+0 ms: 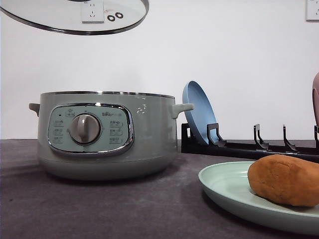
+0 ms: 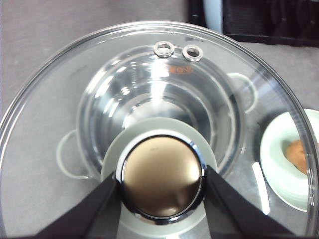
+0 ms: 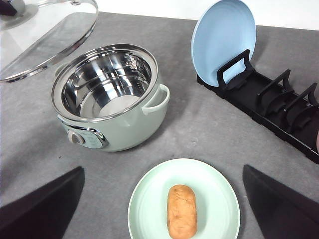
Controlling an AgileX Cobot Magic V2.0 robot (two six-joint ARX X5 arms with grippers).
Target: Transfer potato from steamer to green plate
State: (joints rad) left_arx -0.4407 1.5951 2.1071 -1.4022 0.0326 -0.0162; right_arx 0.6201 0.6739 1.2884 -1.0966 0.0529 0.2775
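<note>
The orange-brown potato [image 1: 284,179] [image 3: 182,210] lies on the pale green plate [image 1: 224,186] [image 3: 149,209], in front and to the right of the steamer [image 1: 104,134] [image 3: 107,94]. The steamer stands uncovered, its steel bowl empty. My left gripper [image 2: 162,181] is shut on the knob of the glass lid [image 2: 60,109] [image 1: 75,17] and holds it high over the steamer. Through the lid I see the plate [image 2: 279,164] and potato [image 2: 297,154]. My right gripper [image 3: 163,171] hangs open well above the plate, its dark fingers [image 3: 45,204] wide apart and holding nothing.
A black dish rack [image 1: 259,147] [image 3: 269,107] runs along the back right, with a blue plate [image 1: 199,117] [image 3: 224,40] standing upright in its first slot. A brownish object [image 1: 316,97] shows at the rack's far right end. Grey tabletop [image 3: 199,129] lies between steamer, plate and rack.
</note>
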